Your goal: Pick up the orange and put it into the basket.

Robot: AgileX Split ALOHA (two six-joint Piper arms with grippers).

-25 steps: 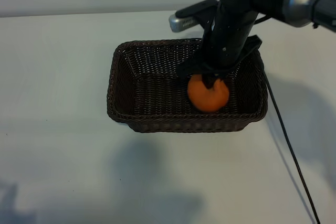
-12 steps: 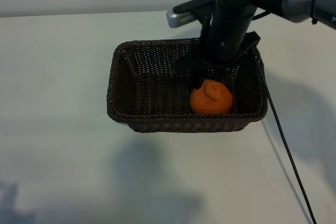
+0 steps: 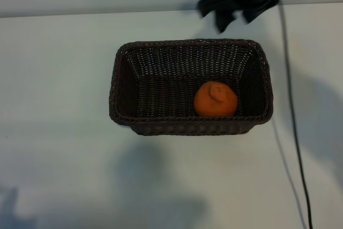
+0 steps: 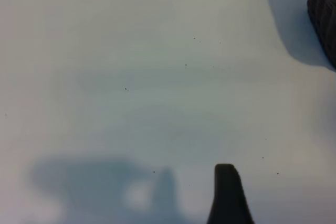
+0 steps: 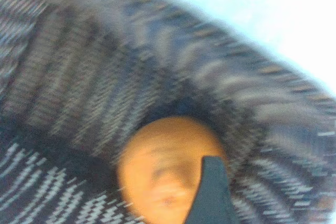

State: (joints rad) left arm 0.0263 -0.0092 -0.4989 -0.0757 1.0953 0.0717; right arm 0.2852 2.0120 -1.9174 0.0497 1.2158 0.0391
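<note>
Orange (image 3: 215,100) lay in the basket (image 3: 121,79), free of both grippers.
One orange, one basket, no readable writing. The right gripper (image 3: 236,16) hung above the far rim, fingers apart; its wrist view showed the fruit against the woven wall. The left wrist view showed bare table (image 4: 131,77), one finger (image 4: 227,195), spread unclear.

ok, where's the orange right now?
In the exterior view the orange lies inside the basket, right of its middle against the near wall, free of the right tool above the far rim.
</note>
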